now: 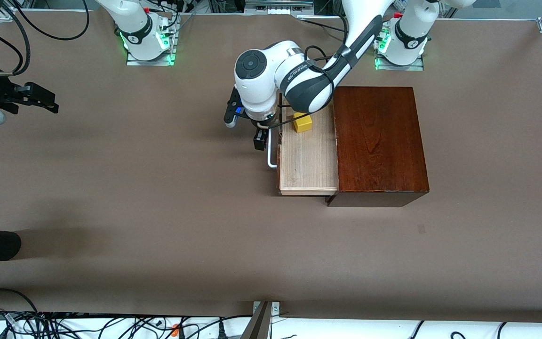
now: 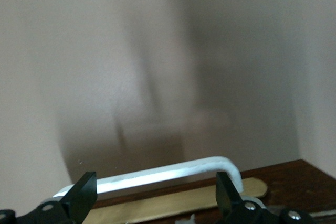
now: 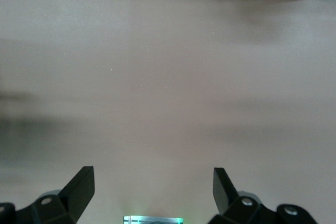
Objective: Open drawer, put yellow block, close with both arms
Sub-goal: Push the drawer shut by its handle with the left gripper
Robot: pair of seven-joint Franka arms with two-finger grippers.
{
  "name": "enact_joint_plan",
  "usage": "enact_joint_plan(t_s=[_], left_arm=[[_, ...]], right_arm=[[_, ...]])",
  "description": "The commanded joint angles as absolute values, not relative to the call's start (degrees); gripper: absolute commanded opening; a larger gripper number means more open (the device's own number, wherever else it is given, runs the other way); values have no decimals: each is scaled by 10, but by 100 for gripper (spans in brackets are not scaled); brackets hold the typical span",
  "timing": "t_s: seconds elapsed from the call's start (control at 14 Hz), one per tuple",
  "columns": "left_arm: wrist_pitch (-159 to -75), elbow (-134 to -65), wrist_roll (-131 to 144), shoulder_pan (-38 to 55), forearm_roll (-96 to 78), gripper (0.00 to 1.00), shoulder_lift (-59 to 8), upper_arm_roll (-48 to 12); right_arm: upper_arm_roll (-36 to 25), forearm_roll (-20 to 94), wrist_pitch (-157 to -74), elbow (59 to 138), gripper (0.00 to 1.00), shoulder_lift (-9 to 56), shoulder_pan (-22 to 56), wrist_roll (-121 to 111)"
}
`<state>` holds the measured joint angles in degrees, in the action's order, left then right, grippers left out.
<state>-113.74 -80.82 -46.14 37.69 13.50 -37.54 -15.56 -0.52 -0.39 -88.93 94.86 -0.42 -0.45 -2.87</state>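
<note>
Yellow block (image 1: 302,123) in open drawer (image 1: 307,162); left claw (image 1: 261,139) at handle (image 1: 271,157).

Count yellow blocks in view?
1. The yellow block sits in the open drawer, at the end toward the robot bases, partly under the left arm's wrist. Others could hide there.

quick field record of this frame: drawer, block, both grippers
drawer: pulled out of the box, toward the right arm's end
block: in the drawer, at its end farther from the front camera
left gripper: open, at the handle, not gripping it
right gripper: open, holds nothing, waits over bare table at the right arm's end
task: drawer not yet closed
</note>
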Motion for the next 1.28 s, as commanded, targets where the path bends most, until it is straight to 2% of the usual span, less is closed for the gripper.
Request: enact_joint_plan(t_s=[0.0, 0.64, 1.21], left_arm=[[-1128, -796, -468, 381, 153, 100, -381, -150], [-1095, -799, -434, 375, 153, 100, -381, -144], [-1014, -799, -429, 374, 176, 100, -373, -126]], right_arm=[[7, -12, -882, 943, 100, -4, -17, -34], [4, -12, -882, 944, 100, -4, -18, -34], [4, -12, -882, 944, 100, -4, -18, -34]])
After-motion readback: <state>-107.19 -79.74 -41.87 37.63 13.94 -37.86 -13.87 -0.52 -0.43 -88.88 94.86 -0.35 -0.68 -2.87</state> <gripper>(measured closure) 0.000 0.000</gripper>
